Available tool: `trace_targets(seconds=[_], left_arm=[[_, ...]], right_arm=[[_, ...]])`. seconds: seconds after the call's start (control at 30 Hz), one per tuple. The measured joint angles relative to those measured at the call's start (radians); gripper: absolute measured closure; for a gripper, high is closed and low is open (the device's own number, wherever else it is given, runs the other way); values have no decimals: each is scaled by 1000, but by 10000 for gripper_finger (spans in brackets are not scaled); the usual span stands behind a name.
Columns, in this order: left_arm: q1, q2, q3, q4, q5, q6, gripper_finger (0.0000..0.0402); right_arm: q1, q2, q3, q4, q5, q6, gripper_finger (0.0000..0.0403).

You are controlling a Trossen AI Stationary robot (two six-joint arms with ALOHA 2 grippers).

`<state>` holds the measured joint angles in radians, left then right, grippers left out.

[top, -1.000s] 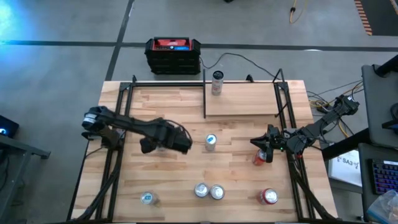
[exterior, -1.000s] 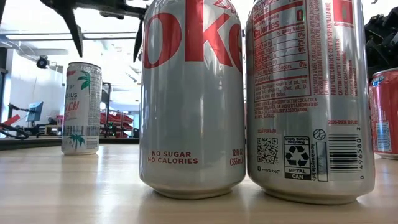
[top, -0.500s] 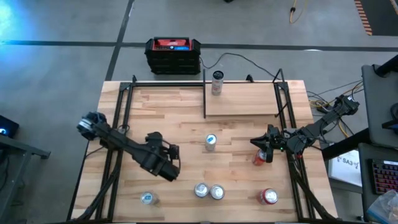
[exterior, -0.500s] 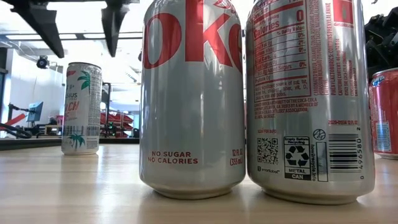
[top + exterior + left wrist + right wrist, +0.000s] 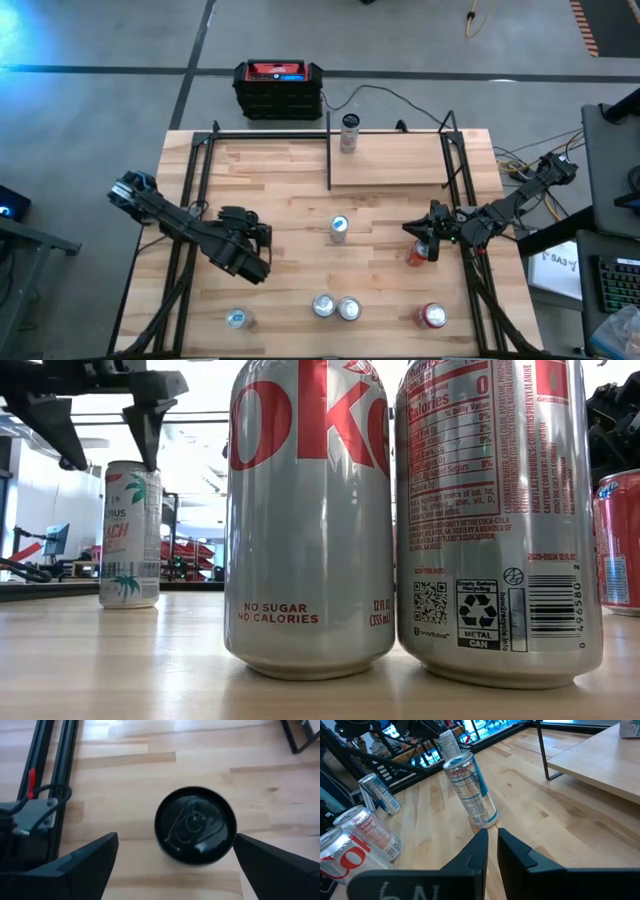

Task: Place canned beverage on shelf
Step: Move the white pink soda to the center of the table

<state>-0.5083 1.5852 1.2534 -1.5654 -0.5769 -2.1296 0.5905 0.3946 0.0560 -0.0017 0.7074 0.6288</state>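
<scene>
A slim white can with a palm-tree print (image 5: 130, 532) stands upright on its base left of the table's middle. My left gripper (image 5: 252, 270) is open just above it. In the left wrist view its two fingers stand on either side of the can's round top (image 5: 195, 825) without touching. In the low view the fingertips (image 5: 150, 445) hang at about the height of the can's rim. The shelf (image 5: 400, 165) lies at the far middle with one can (image 5: 348, 133) standing on its far left corner. My right gripper (image 5: 491, 842) waits shut at the table's right side (image 5: 430, 240).
A blue-and-silver can (image 5: 338, 228) stands mid-table. Two silver cola cans (image 5: 335, 307) stand side by side near the front edge, and a red can (image 5: 432, 316) at the near right. Another red can (image 5: 415, 255) is beside my right gripper. Black frame rods (image 5: 190, 220) run along both sides.
My left gripper has shifted slightly to the left, rolling as it went. It now hangs over the palm-print can. No can has moved.
</scene>
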Motion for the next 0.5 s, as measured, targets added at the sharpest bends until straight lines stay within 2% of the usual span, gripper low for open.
trace_targets(seconds=[0.33,0.5], left_arm=[[2,-1,-46,46,-68,50,124],[11,0,-44,42,-70,-11,178]], right_arm=[[0,0,0,0,0,0,374],[0,0,0,0,0,0,374]])
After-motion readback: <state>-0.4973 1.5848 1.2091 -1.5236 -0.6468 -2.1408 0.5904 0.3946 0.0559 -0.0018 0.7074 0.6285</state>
